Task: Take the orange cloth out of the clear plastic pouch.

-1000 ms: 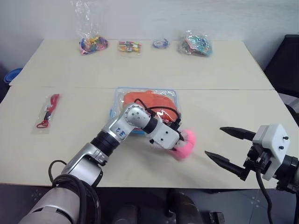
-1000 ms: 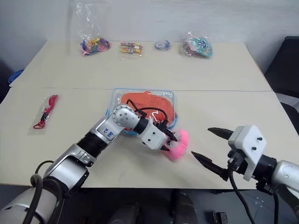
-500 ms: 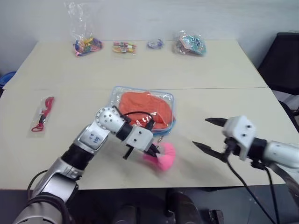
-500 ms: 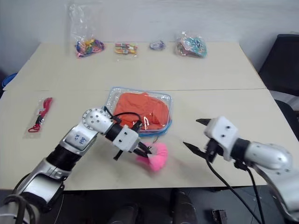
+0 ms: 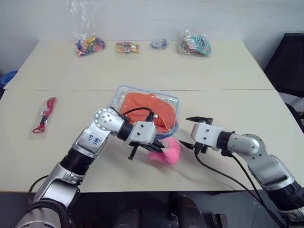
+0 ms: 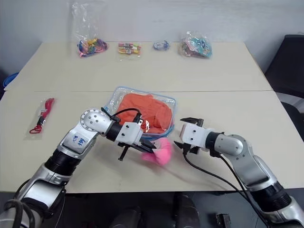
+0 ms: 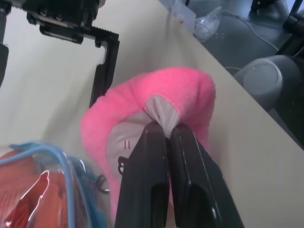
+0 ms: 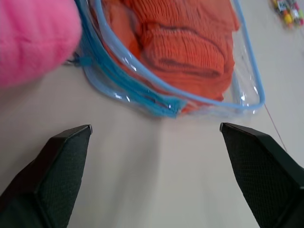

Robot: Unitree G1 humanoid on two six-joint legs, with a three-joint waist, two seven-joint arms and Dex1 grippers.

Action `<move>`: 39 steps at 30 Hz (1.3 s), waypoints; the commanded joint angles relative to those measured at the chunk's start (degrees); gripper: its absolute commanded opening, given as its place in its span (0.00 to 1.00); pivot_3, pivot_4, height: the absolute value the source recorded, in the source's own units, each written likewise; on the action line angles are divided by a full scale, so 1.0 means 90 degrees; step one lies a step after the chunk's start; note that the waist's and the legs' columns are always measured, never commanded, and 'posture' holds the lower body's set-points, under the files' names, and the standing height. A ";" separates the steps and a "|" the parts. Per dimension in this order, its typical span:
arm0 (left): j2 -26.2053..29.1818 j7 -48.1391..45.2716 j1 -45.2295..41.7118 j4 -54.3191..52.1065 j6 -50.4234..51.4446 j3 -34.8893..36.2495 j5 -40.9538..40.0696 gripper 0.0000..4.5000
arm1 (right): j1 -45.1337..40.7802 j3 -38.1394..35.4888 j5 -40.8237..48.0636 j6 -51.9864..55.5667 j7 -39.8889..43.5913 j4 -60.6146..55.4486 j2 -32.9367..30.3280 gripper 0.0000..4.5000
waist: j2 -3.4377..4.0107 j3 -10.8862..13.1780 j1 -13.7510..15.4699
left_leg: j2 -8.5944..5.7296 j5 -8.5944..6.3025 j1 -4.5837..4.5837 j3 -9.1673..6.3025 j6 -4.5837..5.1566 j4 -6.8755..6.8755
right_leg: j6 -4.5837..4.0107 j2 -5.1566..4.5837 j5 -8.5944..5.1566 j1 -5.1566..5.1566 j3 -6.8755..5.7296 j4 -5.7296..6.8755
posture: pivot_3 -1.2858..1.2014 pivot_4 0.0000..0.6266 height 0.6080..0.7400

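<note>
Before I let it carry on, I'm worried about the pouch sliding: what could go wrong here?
The left hand is shut on the pink plush toy, which seems tied to the clear plastic pouch zipper; pulling could drag the pouch rather than open it. The open right hand sits close beside the toy and could bump it. The orange cloth fills the pouch and may snag.
</note>
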 commanded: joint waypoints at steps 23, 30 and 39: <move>0.0132 0.0064 0.0053 -0.0130 0.0073 0.0274 -0.0096 0.00 | -0.0866 0.0366 -0.0887 -0.1347 0.0311 0.1311 0.1013 0.01 | 0.0001 0.0000 -0.0022 | 0.0002 0.0001 0.0005 -0.0011 -0.0003 0.0003 | 0.0000 -0.0002 0.0000 -0.0001 -0.0008 -0.0001 | 0.52 0.24 1.00; 0.0591 0.0079 0.0288 -0.0028 -0.0040 0.0463 -0.0046 0.00 | -0.0475 -0.0111 -0.0763 -0.1148 0.0534 0.0692 0.0561 0.01 | 0.0003 0.0001 0.0002 | 0.0002 0.0001 0.0006 -0.0017 -0.0004 0.0005 | 0.0000 -0.0004 0.0000 -0.0008 -0.0012 -0.0002 | 0.52 0.24 1.00; 0.1571 0.0156 0.0558 0.0473 -0.0075 0.1328 -0.0118 0.00 | 0.0583 -0.1158 -0.0347 -0.1461 0.0869 -0.0152 -0.0443 0.01 | 0.0004 0.0002 0.0011 | 0.0001 0.0000 0.0004 -0.0019 -0.0006 0.0004 | 0.0000 -0.0006 0.0000 -0.0012 -0.0014 -0.0002 | 0.52 0.24 1.00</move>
